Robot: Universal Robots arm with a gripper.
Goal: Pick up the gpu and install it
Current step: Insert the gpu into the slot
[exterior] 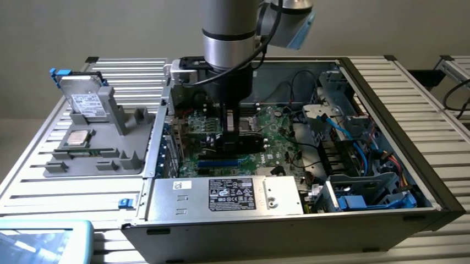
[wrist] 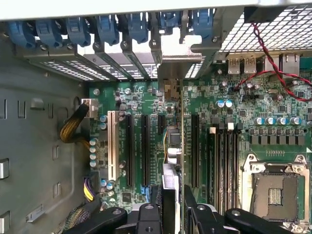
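The gpu (wrist: 179, 122) is gripped edge-on in the closed end effector (wrist: 173, 197), its long axis held parallel to the motherboard slots (wrist: 145, 146) directly beneath.

A plain grey wall (exterior: 88, 27) stands behind the evenly lit, slatted aluminium table (exterior: 419, 88).

From the wrist I get the gpu (wrist: 181, 136) edge-on, its near end buried in the claw (wrist: 173, 209). In the exterior view the claw hides only its middle.
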